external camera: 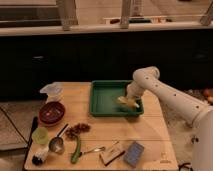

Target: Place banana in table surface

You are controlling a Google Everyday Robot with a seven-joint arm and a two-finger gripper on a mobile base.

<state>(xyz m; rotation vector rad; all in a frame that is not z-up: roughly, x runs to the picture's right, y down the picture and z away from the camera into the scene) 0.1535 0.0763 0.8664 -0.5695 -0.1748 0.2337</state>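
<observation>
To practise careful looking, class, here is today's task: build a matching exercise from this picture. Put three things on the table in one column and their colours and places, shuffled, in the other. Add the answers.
Things
1. banana
2. bowl
3. long vegetable

Colours and places
A. green, near the front edge of the table, beside the spoon
B. pale yellow, at the right side of the green tray, just under the pincer
C. dark red, near the table's left edge

Pairs: 1-B, 2-C, 3-A
</observation>
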